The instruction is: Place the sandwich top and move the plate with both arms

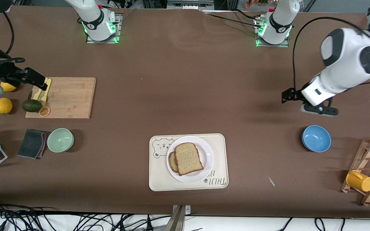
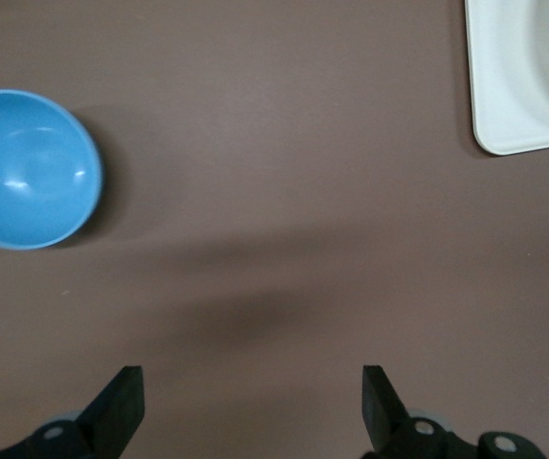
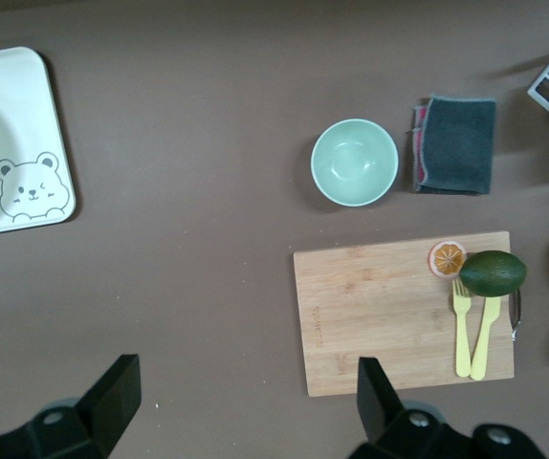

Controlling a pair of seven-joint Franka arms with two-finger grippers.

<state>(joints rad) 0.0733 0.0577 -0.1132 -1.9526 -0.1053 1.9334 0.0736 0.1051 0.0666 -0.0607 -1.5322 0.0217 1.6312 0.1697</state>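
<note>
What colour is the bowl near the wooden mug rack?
The bowl is blue, clearest in the left wrist view.

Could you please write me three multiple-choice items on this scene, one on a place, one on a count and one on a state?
1. Where is the plate?
A. on the tray
B. on the cutting board
C. beside the blue bowl

2. How many bowls are on the table?
A. one
B. two
C. four

3. How does the left gripper stand?
A. shut on the bread
B. shut on nothing
C. open, over bare table

Answers:
1. A: the white plate rests on the cream tray with the bear drawing, carrying the bread slice.
2. B: a green bowl sits toward the right arm's end and a blue bowl toward the left arm's end.
3. C: the left wrist view shows its fingers spread wide with only brown tabletop between them; the right gripper is open too.
</note>
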